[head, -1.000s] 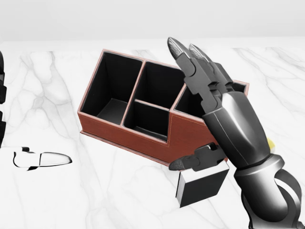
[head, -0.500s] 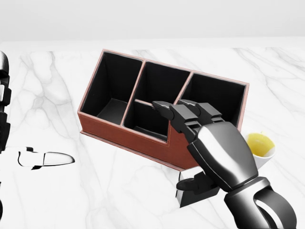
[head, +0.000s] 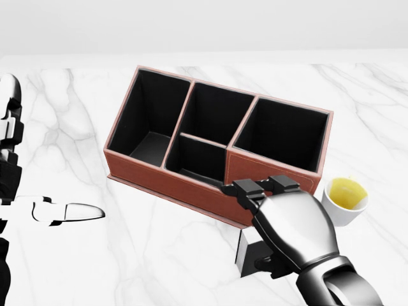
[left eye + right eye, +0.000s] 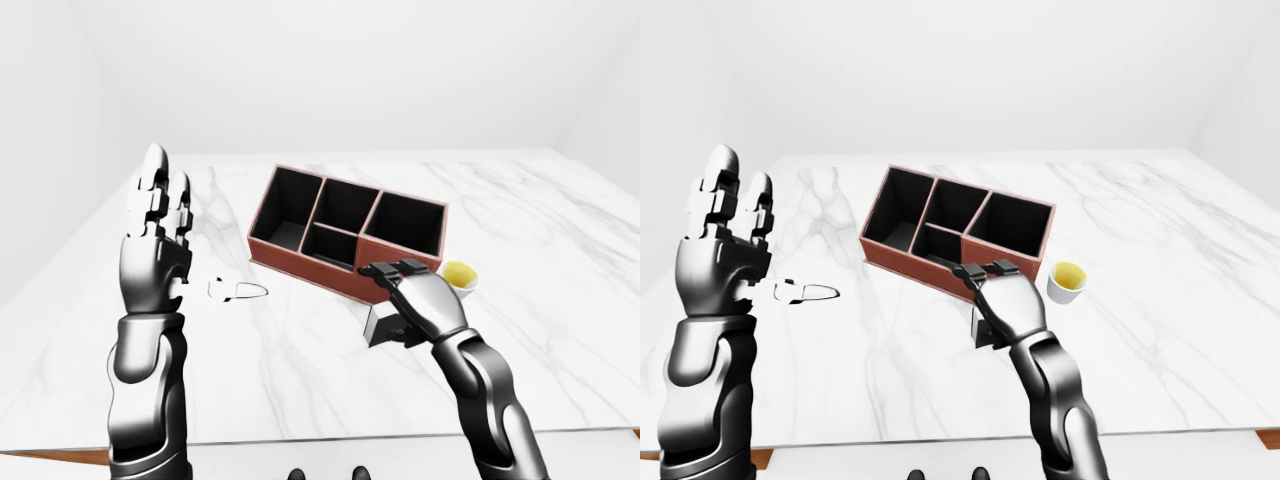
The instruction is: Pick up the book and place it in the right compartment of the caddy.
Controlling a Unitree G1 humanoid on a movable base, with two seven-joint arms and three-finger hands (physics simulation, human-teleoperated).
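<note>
The caddy point(image 3: 167, 180) is a brown box with black insides, lying slanted across the white marble table point(image 3: 127, 268). Its right compartment point(image 3: 284, 134) holds nothing. The book point(image 3: 245, 253), black with a white page edge, lies on the table just below the caddy's right end. My right hand point(image 3: 252, 224) lies low over it and hides most of it. Its fingers point(image 3: 245, 189) reach toward the caddy's wall, and its thumb rests against the book's lower side, so it stands open. My left hand point(image 4: 157, 198) is raised at the left, open, fingers upright.
A small white cup point(image 3: 345, 200) with yellow inside stands right of the caddy's right end, close to my right hand. My left hand's thumb sticks out over the table to the left of the caddy.
My right hand has swung down from upright over the caddy's right end to lying low over the book. The cup, partly hidden before, now shows. The left hand has drifted slightly into view.
</note>
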